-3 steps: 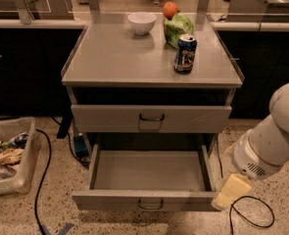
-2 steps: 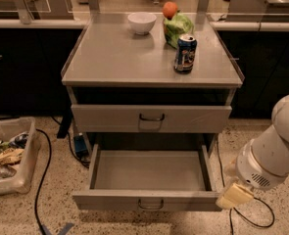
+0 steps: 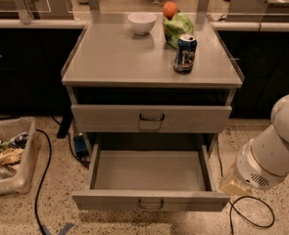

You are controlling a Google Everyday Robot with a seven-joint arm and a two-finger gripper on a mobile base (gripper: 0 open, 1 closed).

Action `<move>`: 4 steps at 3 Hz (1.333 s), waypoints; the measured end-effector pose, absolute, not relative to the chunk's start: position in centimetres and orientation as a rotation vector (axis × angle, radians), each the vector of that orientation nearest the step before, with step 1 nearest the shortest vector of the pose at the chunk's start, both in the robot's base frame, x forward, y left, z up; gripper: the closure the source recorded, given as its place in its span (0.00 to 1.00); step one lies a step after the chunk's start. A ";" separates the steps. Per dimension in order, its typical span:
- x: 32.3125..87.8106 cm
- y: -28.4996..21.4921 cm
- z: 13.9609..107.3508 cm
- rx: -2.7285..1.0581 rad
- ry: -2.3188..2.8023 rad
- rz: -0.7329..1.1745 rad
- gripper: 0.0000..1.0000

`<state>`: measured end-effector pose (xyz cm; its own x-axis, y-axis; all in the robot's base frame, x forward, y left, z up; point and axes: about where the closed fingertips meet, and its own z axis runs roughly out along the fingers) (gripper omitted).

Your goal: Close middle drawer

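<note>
A plastic bin (image 3: 9, 125) of clutter sits on the floor at the far left, with a black cable (image 3: 42, 180) trailing beside it. The grey desk (image 3: 114, 58) carries a white bowl (image 3: 142, 22), an orange (image 3: 170, 9), a green bag (image 3: 179, 28) and a soda can (image 3: 185, 53) toward its back right. Under the top, the upper drawer (image 3: 105, 119) is shut. Below it the middle drawer (image 3: 149, 173) is pulled far out and empty, its front towards the camera. At the right the white arm (image 3: 274, 148) slants down and leftward from the frame edge. Its gripper (image 3: 233, 185) hangs just beside the drawer's right front corner. The gripper is nearly closed; whether it is touching the drawer cannot be told.
</note>
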<state>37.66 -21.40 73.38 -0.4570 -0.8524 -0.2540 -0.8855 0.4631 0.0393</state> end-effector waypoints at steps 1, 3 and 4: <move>37.7 -21.4 73.4 -1.511 2.512 0.246 1.00; 36.8 -22.5 66.2 -1.371 2.577 0.396 1.00; 35.8 -22.2 62.1 -1.323 2.619 0.459 1.00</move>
